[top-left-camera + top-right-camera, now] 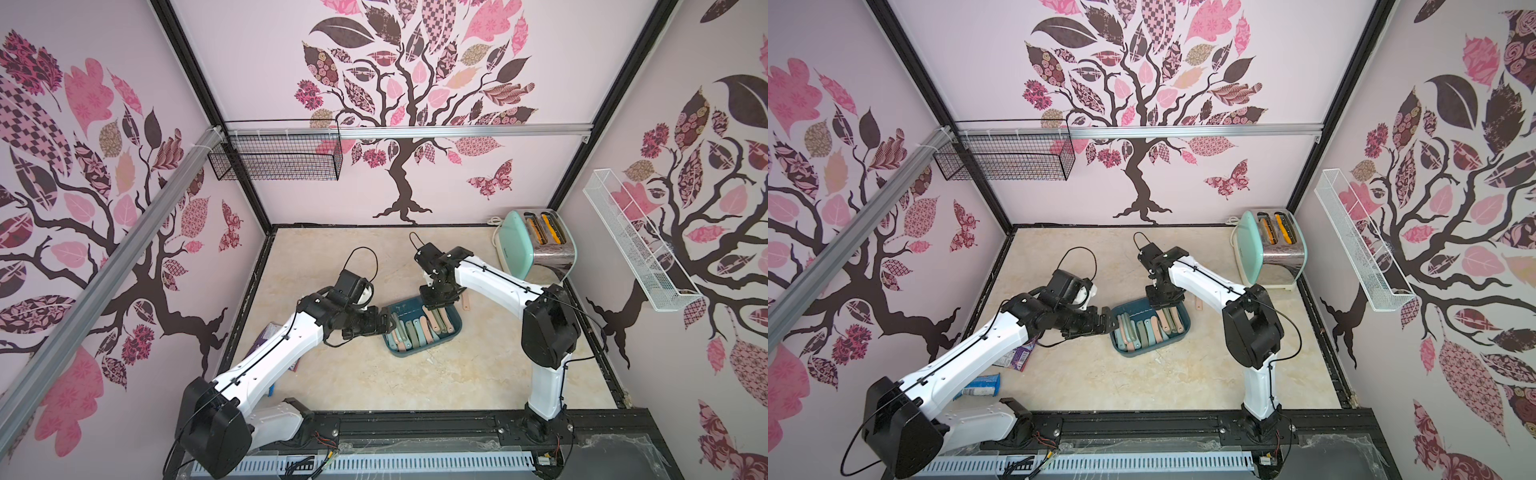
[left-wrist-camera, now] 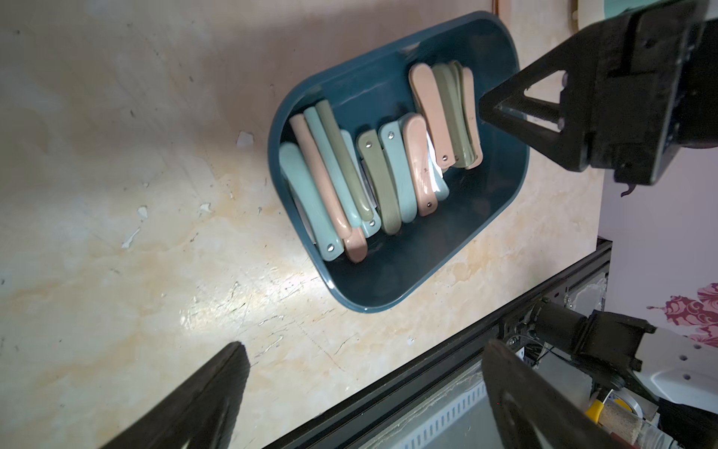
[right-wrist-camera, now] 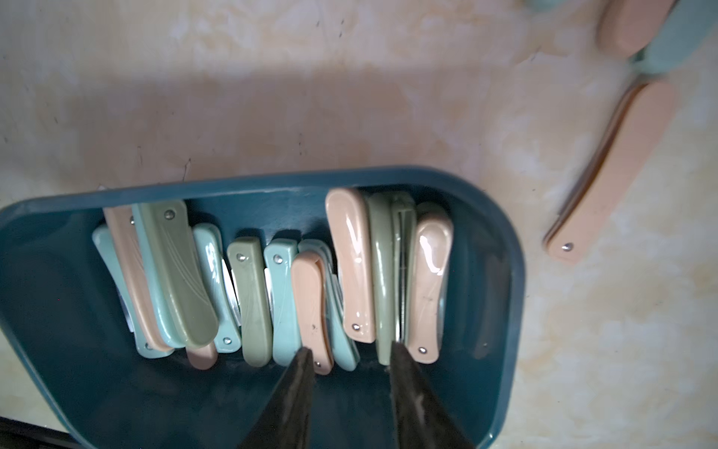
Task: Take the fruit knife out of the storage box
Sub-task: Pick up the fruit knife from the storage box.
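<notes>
Wide-open and empty, left gripper (image 2: pixel 365 346) fingers loom closest, hovering at the storage box (image 2: pixel 458 225) rim without bracing it. Inside, folded knives (image 2: pixel 388 182) sit packed edge to edge. Right gripper (image 3: pixel 349 353) hovers narrow above the knives; gripping yet? No. Danger: neighbouring knives (image 3: pixel 382 280) wedge and lift too, or the unbraced box drags. The right wrist view best shows those tips; top views bury them under the gripper's own body.

A mint toaster (image 1: pixel 540 245) stands on the surface (image 1: pixel 374 374); a black wire basket (image 1: pixel 276 156) and a white wire basket (image 1: pixel 636 245) hang on the walls.
</notes>
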`<state>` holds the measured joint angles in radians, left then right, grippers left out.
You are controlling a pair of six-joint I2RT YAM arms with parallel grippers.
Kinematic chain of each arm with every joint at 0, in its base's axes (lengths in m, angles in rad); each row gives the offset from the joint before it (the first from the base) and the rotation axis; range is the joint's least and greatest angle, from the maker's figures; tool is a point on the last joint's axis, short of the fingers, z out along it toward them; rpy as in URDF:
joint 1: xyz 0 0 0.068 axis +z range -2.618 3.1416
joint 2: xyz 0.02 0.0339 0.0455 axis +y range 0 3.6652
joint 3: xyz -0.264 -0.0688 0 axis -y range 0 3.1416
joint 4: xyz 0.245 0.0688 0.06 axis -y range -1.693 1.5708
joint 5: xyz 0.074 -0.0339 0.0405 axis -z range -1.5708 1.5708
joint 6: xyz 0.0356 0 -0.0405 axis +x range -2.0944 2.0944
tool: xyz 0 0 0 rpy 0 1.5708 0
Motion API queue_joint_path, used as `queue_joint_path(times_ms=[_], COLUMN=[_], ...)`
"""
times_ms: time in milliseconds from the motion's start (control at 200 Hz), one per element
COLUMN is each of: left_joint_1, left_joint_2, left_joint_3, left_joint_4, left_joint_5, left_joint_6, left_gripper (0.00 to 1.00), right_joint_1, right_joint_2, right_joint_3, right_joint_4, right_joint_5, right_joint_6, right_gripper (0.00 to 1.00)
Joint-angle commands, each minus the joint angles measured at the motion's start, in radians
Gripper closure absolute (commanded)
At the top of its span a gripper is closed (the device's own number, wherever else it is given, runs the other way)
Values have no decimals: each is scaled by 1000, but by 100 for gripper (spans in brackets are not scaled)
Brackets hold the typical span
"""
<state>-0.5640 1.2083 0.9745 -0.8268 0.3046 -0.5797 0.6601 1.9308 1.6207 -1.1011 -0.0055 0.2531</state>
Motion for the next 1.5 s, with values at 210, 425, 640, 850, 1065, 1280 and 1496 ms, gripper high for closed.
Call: queue_joint_path(times_ms=[210, 425, 640, 850, 1065, 1280, 1496], left_joint_1=[6, 7, 10, 15, 23, 25, 26], left_joint_2=[-22, 12, 29, 49, 66, 70, 70], left_joint_3=[5, 23, 31, 54, 64, 65, 62], left_joint_4=[-15, -11, -15, -26, -24, -21, -20], left_joint_5=[-27, -21, -19, -15, -1, 10, 20], left_joint_6=[1, 7, 17, 39, 53, 60, 65], left_gripper=[2, 2, 2, 2, 2, 2, 2], right_joint_1=[14, 13, 13, 14, 13, 13, 13], right_joint_2=[81, 133, 190, 211, 202, 174, 160], right_joint_3=[-1, -2, 18, 49, 80, 93, 131], right_joint_4=[25, 30, 27, 23, 7, -2, -27], right_joint_5=[54, 55, 61, 71, 83, 84, 70], right_joint_6=[-32, -45, -59, -58, -64, -55, -43], right_gripper=[76, 74, 66, 74, 87, 94, 95])
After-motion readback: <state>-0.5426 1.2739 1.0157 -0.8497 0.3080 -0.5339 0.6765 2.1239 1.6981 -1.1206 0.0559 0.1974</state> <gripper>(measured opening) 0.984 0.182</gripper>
